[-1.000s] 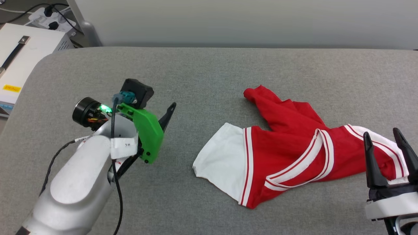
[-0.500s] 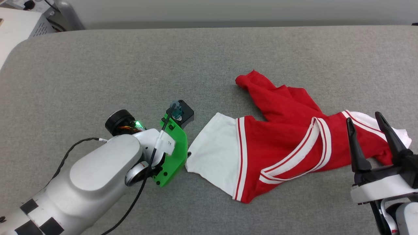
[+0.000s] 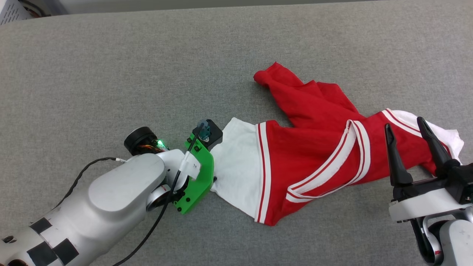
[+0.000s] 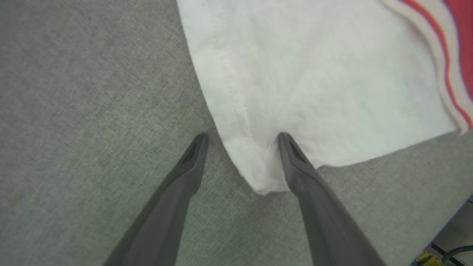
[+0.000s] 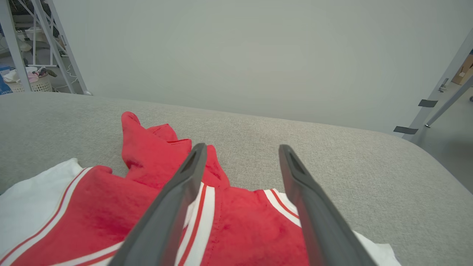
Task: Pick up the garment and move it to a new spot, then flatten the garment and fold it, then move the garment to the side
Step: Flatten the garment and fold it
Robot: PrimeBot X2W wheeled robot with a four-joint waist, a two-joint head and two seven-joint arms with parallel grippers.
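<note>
Lying crumpled on the grey desk (image 3: 111,74), the garment (image 3: 317,155) is turned with its white sleeve (image 3: 236,166) toward the left jaws. These are spread wide and the sleeve's corner is framed between them: one finger (image 4: 295,162) is seen over the cloth, the other (image 4: 188,159) over bare desk just beside it. The right jaws, also spread wide, are held over the garment's opposite end, with nothing gripped.

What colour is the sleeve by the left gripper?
The sleeve is white with red-and-white striped trim, clearest in the left wrist view.
</note>
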